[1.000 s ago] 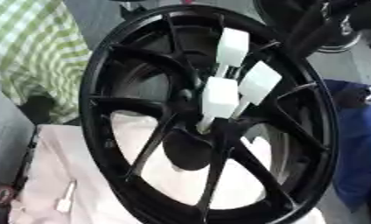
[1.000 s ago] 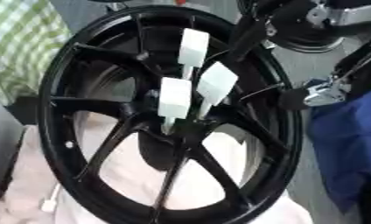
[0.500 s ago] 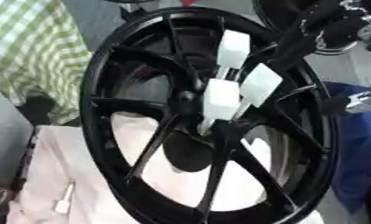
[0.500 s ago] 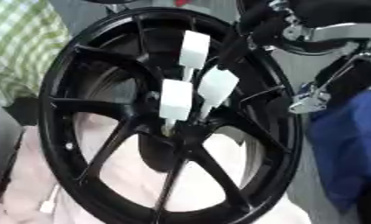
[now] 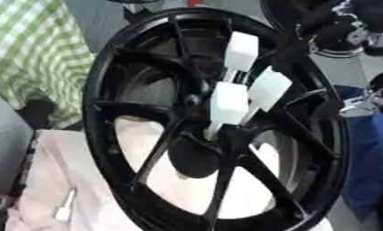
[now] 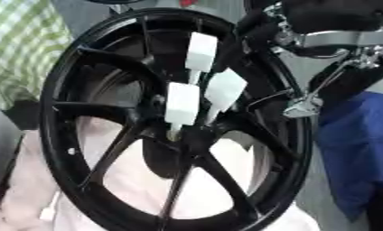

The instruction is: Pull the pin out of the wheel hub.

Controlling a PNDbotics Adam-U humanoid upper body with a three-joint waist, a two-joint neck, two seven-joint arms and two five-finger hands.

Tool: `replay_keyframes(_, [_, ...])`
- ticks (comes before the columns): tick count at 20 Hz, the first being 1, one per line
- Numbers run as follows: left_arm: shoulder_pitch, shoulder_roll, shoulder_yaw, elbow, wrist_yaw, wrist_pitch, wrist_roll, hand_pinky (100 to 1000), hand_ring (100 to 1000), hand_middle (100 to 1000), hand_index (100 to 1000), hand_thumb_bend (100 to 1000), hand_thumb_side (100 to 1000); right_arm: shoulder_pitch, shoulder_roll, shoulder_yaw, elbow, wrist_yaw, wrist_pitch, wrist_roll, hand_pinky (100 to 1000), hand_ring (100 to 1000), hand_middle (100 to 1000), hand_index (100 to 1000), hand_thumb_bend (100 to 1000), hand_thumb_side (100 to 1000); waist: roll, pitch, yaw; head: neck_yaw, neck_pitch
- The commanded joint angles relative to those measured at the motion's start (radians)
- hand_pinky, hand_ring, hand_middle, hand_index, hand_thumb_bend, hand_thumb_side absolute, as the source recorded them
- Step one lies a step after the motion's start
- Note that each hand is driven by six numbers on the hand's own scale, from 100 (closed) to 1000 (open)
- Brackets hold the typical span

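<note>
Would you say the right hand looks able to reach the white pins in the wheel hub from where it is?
Probably yes: the right hand sits by the rim beside the white pins, nothing between them.

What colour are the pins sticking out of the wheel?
The pins are white, standing out against the black wheel hub. The left eye view shows them best.

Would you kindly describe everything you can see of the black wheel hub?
The wheel hub is a glossy black spoked rim that looks like metal, standing tilted and filling the view. Thin spokes run from the centre to the rim. Three white block-headed pins stick out near the centre. Pale cloth shows behind its lower spokes.
</note>
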Motion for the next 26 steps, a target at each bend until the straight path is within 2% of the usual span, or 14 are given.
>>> replay_keyframes(1, [-0.010,0.019,-0.002,-0.016,0.001,-0.002,-0.005,985,733,670,851,155,852,-0.015,-0.011,-0.005,0.012,0.018,0.011,-0.004,804,805,766,847,447,100,0.007,-0.013,0.000,-0.004,-0.015])
replay_keyframes(26, [-0.019,0.013,-0.005,-0.018,-0.008,0.000,-0.008,988,729,668,851,155,857,-0.009,0.033,0.016,0.085,0.086,0.037,-0.033,788,790,737,817,429,100,-0.009,0.018,0.018,-0.017,-0.028])
